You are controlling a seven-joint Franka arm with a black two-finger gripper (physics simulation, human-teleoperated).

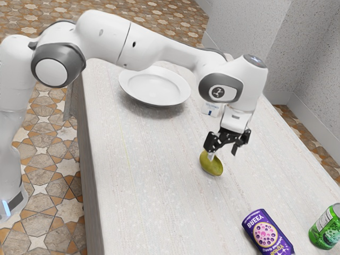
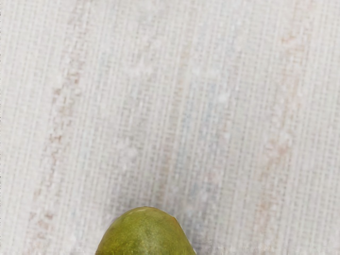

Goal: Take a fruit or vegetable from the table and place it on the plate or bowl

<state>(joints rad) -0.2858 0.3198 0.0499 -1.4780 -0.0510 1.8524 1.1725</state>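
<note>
Green fruit (image 1: 211,163) is sitting out on the table (image 1: 149,202), roughly mid-width and toward the near end, right under the claw. Going big to small: the table is a long pale slab with a woven-looking, faintly streaked top. It has loads of bare surface around the fruit on every side, and the long edge toward the exterior view's left is well away from it. The white arm (image 1: 159,48) reaches in from the upper left.

The white plate (image 1: 154,85) is at the far end, well apart from the fruit with open tabletop between. A purple can (image 1: 267,234) and a green can (image 1: 326,226) lie near the close right corner. The gripper (image 1: 223,154) is spread fairly wide and holding nothing, with one fingertip right at the fruit's top; can't tell if it touches. Wrist view has the fruit (image 2: 144,234) just below the hand.

Room: patterned tile floor (image 1: 48,175), speckled grey walls (image 1: 255,26).
</note>
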